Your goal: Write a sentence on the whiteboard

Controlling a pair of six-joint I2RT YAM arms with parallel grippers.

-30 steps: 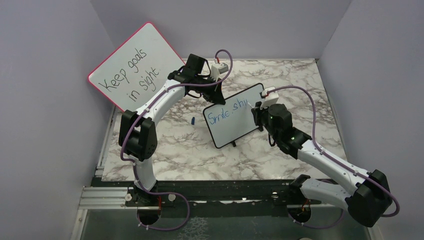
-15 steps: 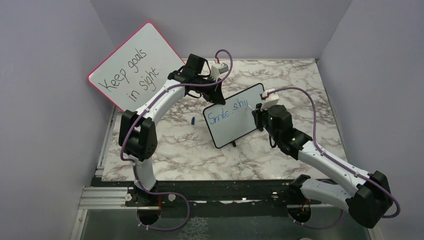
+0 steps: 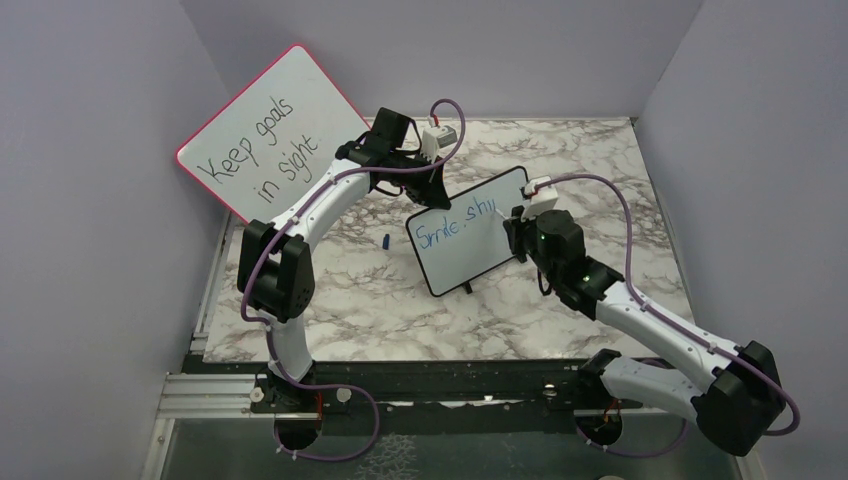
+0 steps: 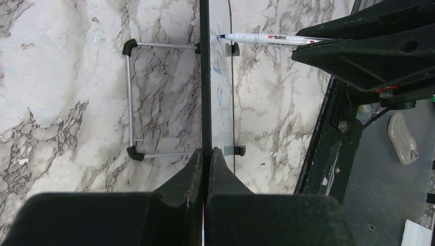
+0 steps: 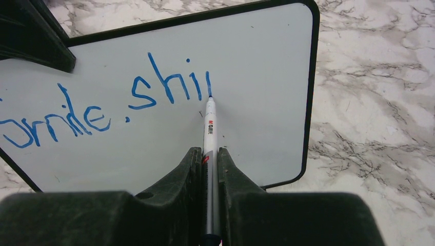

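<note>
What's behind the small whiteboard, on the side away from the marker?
A grey wire stand with black corner caps rests on the marble table, seen from the left wrist. From above, the whiteboard itself hides it.

White arms, black joints, purple cables, black right pincer.

The whiteboard is white with a thin black frame, and its sentence is blue. The marker at the whiteboard has a white barrel with red and black print. The table under the whiteboard is white marble veined grey. A small object left of it is blue, and a board behind it is red-framed with black handwriting.
</note>
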